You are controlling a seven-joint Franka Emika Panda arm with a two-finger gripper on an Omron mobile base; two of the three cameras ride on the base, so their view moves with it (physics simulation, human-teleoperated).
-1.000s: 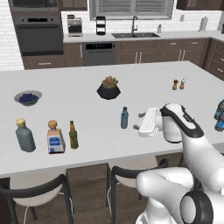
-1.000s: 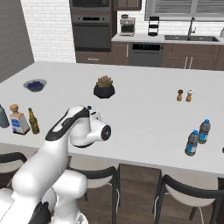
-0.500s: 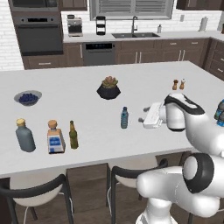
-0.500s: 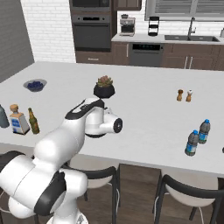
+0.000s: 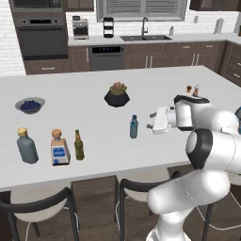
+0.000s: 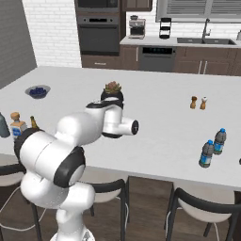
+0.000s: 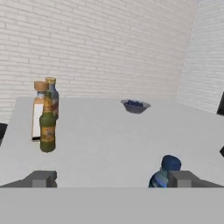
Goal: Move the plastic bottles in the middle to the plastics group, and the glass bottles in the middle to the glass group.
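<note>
Above counter mid, arm bent, hand (image 5: 153, 120) horiz, released, facing water bottle (image 5: 134, 126).

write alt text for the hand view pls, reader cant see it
A blue-capped water bottle sits low, beside one of the gripper's spread jaws, on a white counter. Farther off stand an olive-green bottle and two stoppered bottles, with a bowl of blueberries before a white brick wall.

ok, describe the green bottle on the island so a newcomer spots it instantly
Start at the long white island counter and go to its near left end, where three bottles stand in a row. The olive-green bottle is the rightmost, beside the square clear bottle. It is the slimmest and darkest, with a long neck and yellowish label.
</note>
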